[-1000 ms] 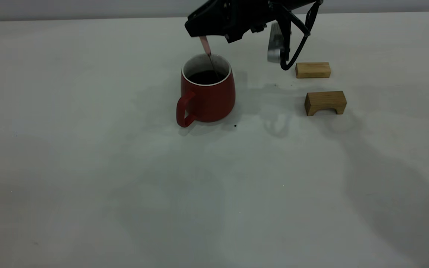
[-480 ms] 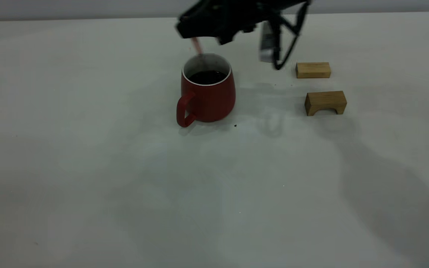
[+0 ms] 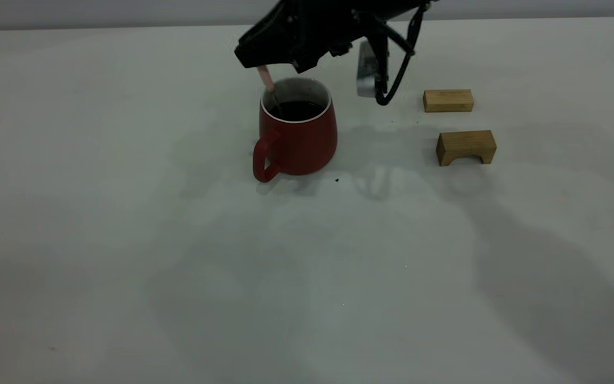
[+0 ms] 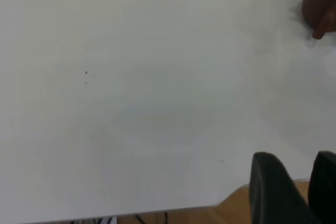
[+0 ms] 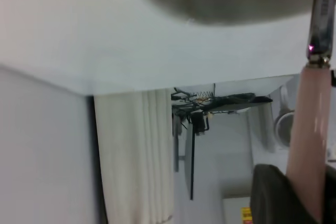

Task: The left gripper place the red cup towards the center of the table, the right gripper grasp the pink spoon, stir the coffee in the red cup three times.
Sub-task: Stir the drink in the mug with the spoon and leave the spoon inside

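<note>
The red cup (image 3: 297, 127) stands upright on the off-white worktop (image 3: 126, 240), a little left of centre and toward the far side, its loop handle turned to the near left. Dark coffee (image 3: 296, 110) fills it below the white rim.

The right end effector (image 3: 260, 60) hangs over the far-left edge of the cup, reaching in from the far right. It is clamped on the pale pink handle of the pink spoon (image 3: 266, 80), which slants down from the fingers into the cup at its left inner wall; the thin metal neck enters the cup there, and the bowl seems to be in the coffee, though the rim hides it. In the right wrist view the pink handle (image 5: 310, 145) runs up between the dark fingers (image 5: 273, 192) to the grey metal neck.

Right of the cup and well apart from it lie two tan wooden blocks: a plain rectangular block (image 3: 447, 100) farther back and an arch-shaped block (image 3: 466, 146) nearer. A tiny dark speck (image 3: 337, 180) sits on the worktop just near-right of the cup's base.

The left end effector (image 4: 296, 190) is out of the exterior view; its wrist camera shows its two dark fingers standing apart over the worktop's edge, holding nothing, with the cup (image 4: 321, 4) far off.
</note>
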